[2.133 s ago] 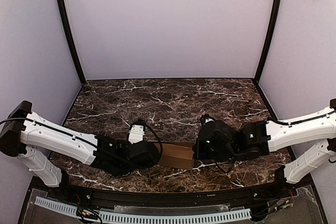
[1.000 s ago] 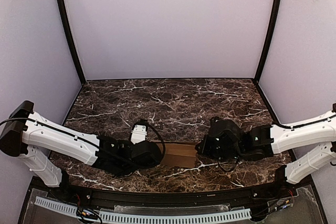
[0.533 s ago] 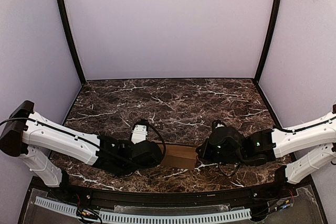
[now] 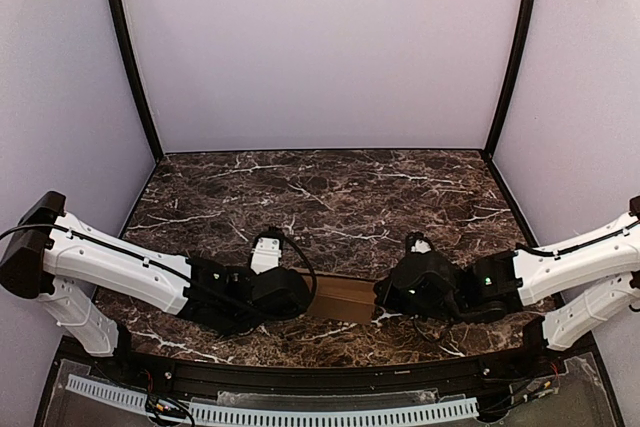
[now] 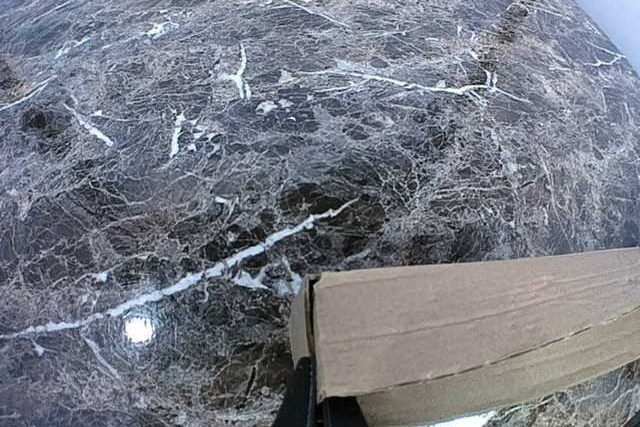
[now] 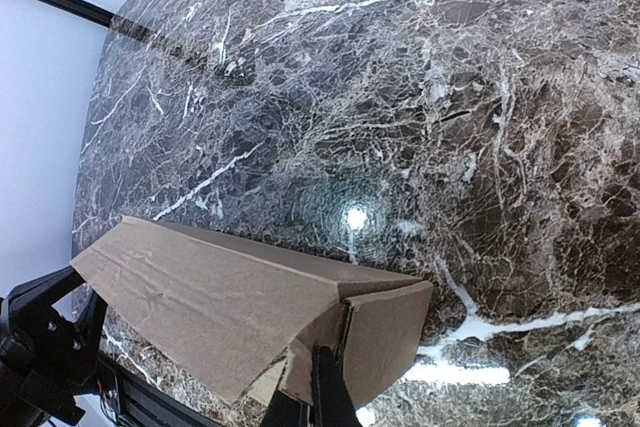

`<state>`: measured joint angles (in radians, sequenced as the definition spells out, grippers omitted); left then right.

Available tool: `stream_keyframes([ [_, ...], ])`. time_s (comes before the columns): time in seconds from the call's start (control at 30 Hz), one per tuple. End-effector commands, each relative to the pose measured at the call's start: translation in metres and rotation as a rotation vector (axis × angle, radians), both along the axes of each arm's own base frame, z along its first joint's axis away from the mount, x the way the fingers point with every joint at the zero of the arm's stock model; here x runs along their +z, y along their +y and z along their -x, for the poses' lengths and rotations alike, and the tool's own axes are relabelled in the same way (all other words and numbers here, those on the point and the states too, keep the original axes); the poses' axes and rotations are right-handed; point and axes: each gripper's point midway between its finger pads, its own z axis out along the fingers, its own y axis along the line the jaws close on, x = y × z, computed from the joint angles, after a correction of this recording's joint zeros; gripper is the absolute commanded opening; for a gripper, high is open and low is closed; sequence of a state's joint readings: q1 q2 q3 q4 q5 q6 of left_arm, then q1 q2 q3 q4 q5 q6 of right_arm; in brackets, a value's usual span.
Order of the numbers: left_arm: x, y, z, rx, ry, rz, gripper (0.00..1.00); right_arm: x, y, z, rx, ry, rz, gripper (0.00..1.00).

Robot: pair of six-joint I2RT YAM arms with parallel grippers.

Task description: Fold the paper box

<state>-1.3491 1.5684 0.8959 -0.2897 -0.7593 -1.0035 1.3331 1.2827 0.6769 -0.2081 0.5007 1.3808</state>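
The paper box (image 4: 342, 297) is a plain brown cardboard piece folded into a long shape. It sits low over the marble table near the front edge, between my two grippers. My left gripper (image 4: 306, 297) is shut on the box's left end. In the left wrist view its dark fingertips (image 5: 312, 399) pinch the end edge of the box (image 5: 480, 322). My right gripper (image 4: 381, 295) is shut on the right end. In the right wrist view the box (image 6: 200, 297) has a side flap (image 6: 390, 332) bent round its end, with the gripper (image 6: 325, 392) holding there.
The dark marble table (image 4: 320, 197) reaches back to the lilac walls, with black corner posts (image 4: 130, 57) at left and right. A ribbed cable track (image 4: 280, 412) runs below the front edge. The left arm (image 6: 40, 347) shows at the bottom left of the right wrist view.
My right wrist has drifted rightward and sunk lower toward the table. The box still lies at nearly the same height and tilt between the grippers. The left arm has hardly moved.
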Motion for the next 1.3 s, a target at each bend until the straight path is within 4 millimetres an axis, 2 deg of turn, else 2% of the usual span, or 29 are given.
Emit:
stream_keyframes([
  [0.0,-0.065,0.051,0.031,-0.032,0.219,-0.276,0.0,-0.06,-0.075,0.024,-0.005,0.117,0.359,0.0],
  [0.23,-0.066,0.051,0.031,-0.029,0.22,-0.277,0.0,-0.062,-0.087,0.027,-0.015,0.122,0.384,0.0],
  [0.5,-0.067,0.051,0.031,-0.03,0.219,-0.279,0.0,-0.065,-0.091,0.03,-0.014,0.125,0.404,0.0],
  [0.97,-0.067,0.048,0.031,-0.041,0.221,-0.284,0.0,-0.051,-0.048,0.028,0.052,0.083,0.41,0.0],
  [1.27,-0.066,0.047,0.031,-0.05,0.216,-0.271,0.0,-0.027,-0.019,0.031,0.116,0.045,0.345,0.0],
])
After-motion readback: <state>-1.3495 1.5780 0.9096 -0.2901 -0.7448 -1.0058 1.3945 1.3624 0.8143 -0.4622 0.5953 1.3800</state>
